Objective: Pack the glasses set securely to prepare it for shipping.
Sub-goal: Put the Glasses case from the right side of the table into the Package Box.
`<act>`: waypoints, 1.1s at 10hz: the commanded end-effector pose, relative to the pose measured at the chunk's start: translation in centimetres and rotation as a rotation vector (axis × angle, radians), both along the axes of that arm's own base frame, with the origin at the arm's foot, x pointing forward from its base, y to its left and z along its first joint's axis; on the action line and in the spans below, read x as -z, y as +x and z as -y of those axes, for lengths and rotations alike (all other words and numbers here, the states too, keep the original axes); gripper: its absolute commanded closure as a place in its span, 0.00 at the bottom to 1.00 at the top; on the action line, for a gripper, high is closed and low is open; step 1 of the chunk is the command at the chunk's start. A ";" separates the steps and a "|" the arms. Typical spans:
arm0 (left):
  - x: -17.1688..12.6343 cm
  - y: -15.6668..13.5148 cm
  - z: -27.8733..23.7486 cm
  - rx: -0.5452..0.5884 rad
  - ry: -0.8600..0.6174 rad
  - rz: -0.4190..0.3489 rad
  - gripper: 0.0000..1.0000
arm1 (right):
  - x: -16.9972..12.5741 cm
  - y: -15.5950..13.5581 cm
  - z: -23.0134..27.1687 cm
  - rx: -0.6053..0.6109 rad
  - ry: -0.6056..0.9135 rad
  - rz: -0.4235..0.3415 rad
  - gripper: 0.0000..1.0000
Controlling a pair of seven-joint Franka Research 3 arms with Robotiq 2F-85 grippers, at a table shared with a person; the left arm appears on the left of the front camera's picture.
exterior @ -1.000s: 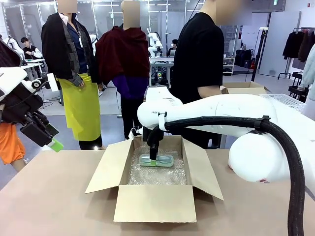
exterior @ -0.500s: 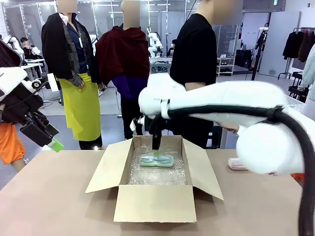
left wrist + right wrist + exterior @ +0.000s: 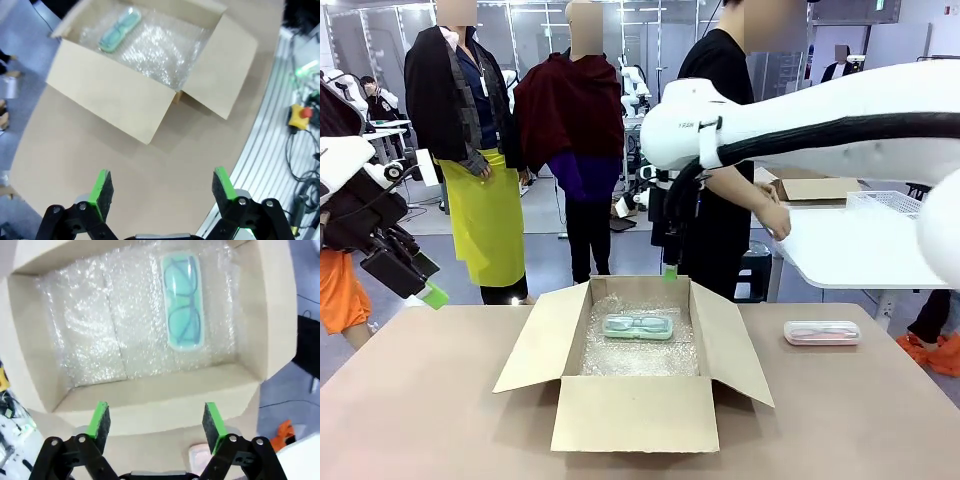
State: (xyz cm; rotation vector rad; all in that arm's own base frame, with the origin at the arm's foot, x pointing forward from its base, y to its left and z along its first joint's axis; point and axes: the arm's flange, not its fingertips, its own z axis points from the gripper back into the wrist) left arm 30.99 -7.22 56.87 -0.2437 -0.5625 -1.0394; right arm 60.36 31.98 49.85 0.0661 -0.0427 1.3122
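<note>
mint case [image 3: 183, 301], translucent, shows dark spectacles [image 3: 185, 320] inside.

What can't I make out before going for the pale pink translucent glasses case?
Front view: pale pink translucent glasses case too small to show contents.
Right wrist view: only its corner shows, behind the right gripper.
Left wrist view: mint green translucent glasses case blurred.
Front view: brown cardboard box, whose near wall hides the floor behind it.
</note>
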 end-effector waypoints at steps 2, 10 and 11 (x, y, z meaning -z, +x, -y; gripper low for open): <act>0.0 -0.1 -0.3 0.023 -0.004 -0.002 0.00 | 0.4 -6.7 8.6 0.300 0.121 0.073 0.07; 0.0 -0.1 -0.3 0.023 -0.004 -0.002 0.00 | 3.6 -11.7 30.3 1.196 0.126 0.103 0.07; 0.0 -0.1 -0.3 0.023 -0.004 -0.002 0.00 | 4.3 -11.3 30.9 1.223 0.108 0.095 0.07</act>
